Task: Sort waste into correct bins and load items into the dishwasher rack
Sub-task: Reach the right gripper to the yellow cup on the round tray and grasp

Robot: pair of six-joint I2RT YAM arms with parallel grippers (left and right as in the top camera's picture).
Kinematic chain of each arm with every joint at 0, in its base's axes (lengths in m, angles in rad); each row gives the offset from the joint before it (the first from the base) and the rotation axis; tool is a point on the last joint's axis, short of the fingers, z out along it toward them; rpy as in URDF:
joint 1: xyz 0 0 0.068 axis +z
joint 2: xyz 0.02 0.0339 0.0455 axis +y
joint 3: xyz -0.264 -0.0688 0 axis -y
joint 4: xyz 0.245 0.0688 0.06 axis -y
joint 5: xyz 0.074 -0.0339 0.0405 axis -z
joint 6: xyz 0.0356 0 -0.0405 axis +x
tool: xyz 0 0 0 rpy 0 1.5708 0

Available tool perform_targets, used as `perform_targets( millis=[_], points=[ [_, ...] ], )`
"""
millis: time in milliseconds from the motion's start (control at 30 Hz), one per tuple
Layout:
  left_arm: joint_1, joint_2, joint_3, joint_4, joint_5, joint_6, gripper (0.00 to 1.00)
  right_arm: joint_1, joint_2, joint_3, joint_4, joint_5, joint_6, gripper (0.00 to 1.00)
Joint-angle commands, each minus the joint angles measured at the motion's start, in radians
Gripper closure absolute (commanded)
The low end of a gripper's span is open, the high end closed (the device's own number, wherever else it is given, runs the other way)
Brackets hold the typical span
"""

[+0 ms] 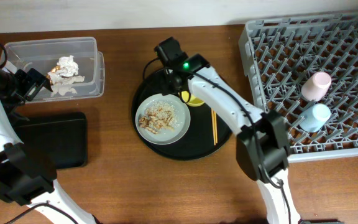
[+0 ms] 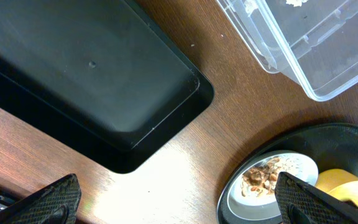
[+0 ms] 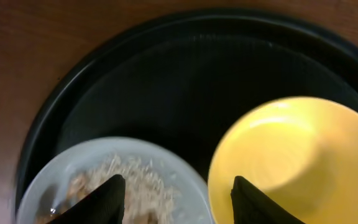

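Brown wooden table (image 1: 117,193), visible grain, fills nearly whole overhead view. Along far edge, pale strip (image 1: 104,15) beyond tabletop; cannot tell whether wall or floor. Large round black tray (image 1: 191,148) sits flat on table near centre, slightly toward far edge. Low raised rim, dark smooth floor. Right wrist view: rim curving close up, bare wood outside it. Left wrist view: soft glare patch on wood.

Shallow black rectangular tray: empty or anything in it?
Empty: the black tray shows a bare floor in left wrist and overhead views.
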Motion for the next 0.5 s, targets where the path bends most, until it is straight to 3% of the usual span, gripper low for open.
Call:
perform_targets(
  millis=[0, 467],
  points=[
    [0.002, -0.036, -0.004, 0.002, 0.0, -0.008, 0.01, 0.0, 0.066, -0.002, 0.018, 0.08, 0.083, 0.45],
    [0.002, -0.036, -0.004, 0.002, 0.0, -0.008, 0.01, 0.009, 0.127, -0.002, -0.001, 0.134, 0.134, 0.64]
  ],
)
